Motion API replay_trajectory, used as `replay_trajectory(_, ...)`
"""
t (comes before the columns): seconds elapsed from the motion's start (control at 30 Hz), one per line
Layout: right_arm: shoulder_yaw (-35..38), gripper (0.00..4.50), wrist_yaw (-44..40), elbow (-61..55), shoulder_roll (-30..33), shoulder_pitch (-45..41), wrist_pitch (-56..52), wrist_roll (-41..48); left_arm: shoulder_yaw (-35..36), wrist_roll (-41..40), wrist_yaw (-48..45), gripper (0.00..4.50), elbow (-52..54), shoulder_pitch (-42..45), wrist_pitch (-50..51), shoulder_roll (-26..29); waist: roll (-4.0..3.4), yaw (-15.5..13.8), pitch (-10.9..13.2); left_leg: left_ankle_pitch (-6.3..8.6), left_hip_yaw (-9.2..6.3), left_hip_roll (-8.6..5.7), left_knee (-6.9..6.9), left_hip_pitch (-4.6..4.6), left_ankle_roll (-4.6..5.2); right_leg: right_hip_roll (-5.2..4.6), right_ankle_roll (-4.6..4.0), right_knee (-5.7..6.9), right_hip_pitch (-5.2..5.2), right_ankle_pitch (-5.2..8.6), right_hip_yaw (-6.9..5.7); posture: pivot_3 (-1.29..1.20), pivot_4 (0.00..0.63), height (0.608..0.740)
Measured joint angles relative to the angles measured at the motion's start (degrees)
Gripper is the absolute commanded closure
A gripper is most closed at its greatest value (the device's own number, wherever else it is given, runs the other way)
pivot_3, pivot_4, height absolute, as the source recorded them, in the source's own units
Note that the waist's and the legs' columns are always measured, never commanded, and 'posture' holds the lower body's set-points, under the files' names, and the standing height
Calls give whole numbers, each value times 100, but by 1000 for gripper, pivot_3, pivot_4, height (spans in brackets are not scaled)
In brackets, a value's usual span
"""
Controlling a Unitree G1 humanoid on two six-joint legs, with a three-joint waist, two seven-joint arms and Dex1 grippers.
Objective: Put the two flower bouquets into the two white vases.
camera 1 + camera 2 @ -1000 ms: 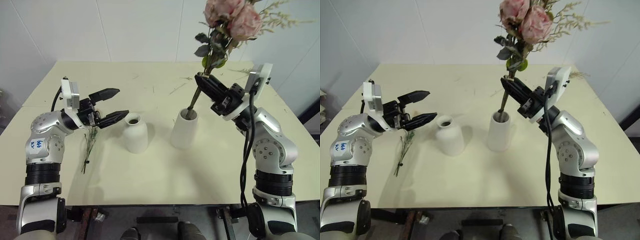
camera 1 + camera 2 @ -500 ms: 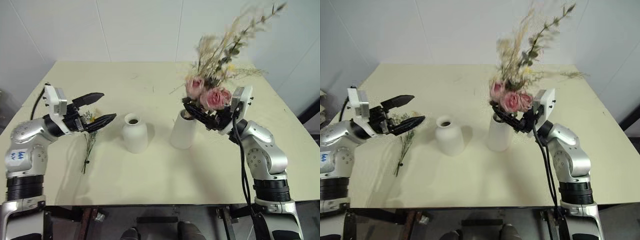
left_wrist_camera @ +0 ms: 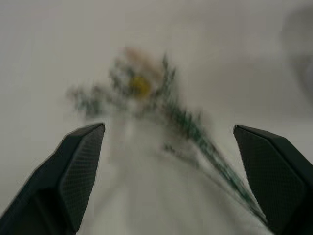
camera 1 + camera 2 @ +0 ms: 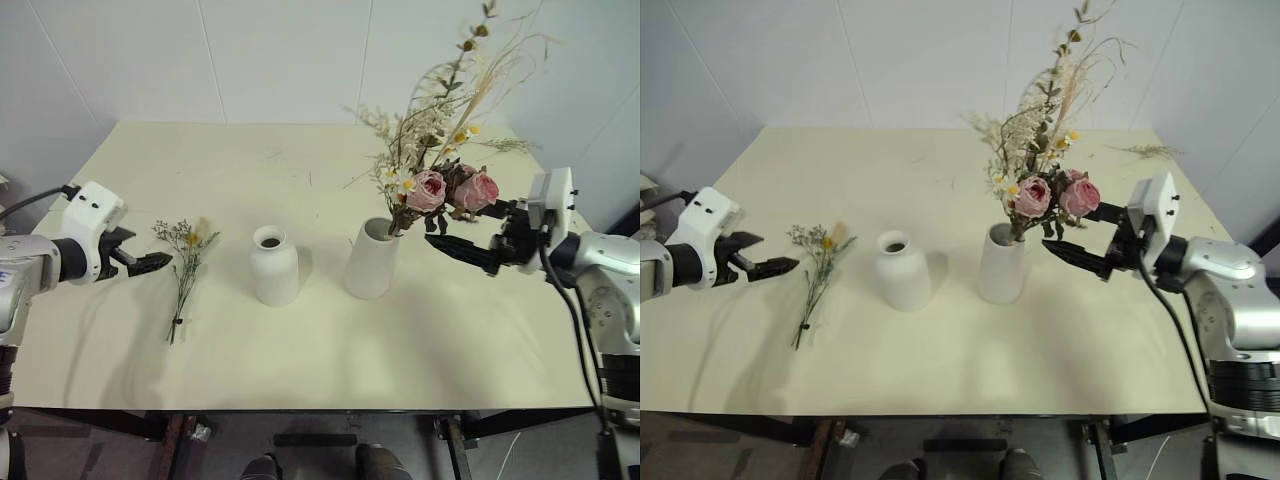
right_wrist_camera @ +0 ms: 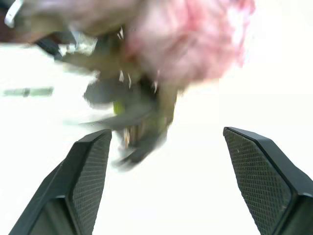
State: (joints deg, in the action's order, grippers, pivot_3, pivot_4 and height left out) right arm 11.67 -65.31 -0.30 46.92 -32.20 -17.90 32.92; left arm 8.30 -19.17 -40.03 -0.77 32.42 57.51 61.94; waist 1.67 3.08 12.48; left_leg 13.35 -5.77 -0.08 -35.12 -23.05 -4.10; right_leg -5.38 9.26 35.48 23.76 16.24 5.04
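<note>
1. Both pincers gape empty: right gripper (image 4: 478, 237) beside the large bouquet (image 4: 440, 160), standing in the wide vase (image 4: 371, 259).
2. Ahead of my left gripper (image 4: 140, 263) lies the small bouquet (image 4: 184, 272), for the bottle vase (image 4: 273, 265) beyond.

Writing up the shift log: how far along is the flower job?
Done: the large bouquet stands in the wide-mouthed vase, the right claw open beside it. In hand: nothing; the left claw is open near the small bouquet, lying on the table. Left: putting it into the bottle-shaped vase.
</note>
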Motion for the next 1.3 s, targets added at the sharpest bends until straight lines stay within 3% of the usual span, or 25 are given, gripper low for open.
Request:
replay_trajectory(0.2, 21, 642, -604, -453, 637, 403, -374, 213, -326, 27, 367, 0, 468, 64, 1299, 31, 0, 38, 0, 0, 0, 5, 4, 4, 0, 4, -9, 6, 4, 7, 0, 0, 150, 740)
replay_trajectory(0.4, 601, 642, -904, -1518, 1209, 815, -873, 864, -513, 42, 800, 0, 631, 82, 2103, -258, 8, -9, -2, 1, -2, 0, -4, 2, -1, 0, -4, 3, -3, 9, -1, 0, 150, 740)
replay_trajectory(0.7, 689, 642, -814, -2056, 1245, 854, -1024, 1189, -610, 76, 1528, 0, 688, 576, 2951, -1562, 10, -89, -2, 1, -4, -1, -11, 2, -4, 0, -2, 0, -7, 7, -1, 0, 150, 740)
replay_trajectory(0.87, 649, 642, -749, -2169, 1140, 850, -1093, 1331, -604, 78, 1683, 0, 669, 588, 3087, -1676, 10, -101, -2, 1, -4, 0, -10, 3, -5, 0, -3, 3, -4, 7, -1, 0, 150, 740)
replay_trajectory(0.97, 579, 580, -695, -2251, 1098, 752, -1178, 1498, -524, 92, 1746, 585, 596, 560, 3070, -1676, 10, -111, -2, 1, -3, -1, -11, 4, -5, -2, -3, 2, -5, 6, -1, 0, 150, 740)
replay_trajectory(1.2, 501, 580, -636, -2305, 1092, 566, -1250, 1673, -433, 154, 1831, 2749, 404, 528, 2858, -1675, 10, -146, -2, 1, -3, -2, -11, 6, -6, -4, -3, 0, -8, 6, -2, 0, 150, 740)
replay_trajectory(1.27, 496, 9, -602, -2299, 1081, 567, -1277, 1681, -404, 158, 1858, 3411, 322, 528, 2781, -1678, 10, -148, -2, 1, -3, -2, -11, 7, -6, -4, -3, 1, -8, 6, -1, 0, 150, 740)
replay_trajectory(1.3, 497, 0, -569, -2295, 1068, 571, -1305, 1690, -365, 162, 1874, 3705, 261, 528, 2730, -1690, 10, -149, -3, 1, -3, -2, -11, 7, -6, -3, -3, 3, -8, 6, -2, 0, 150, 740)
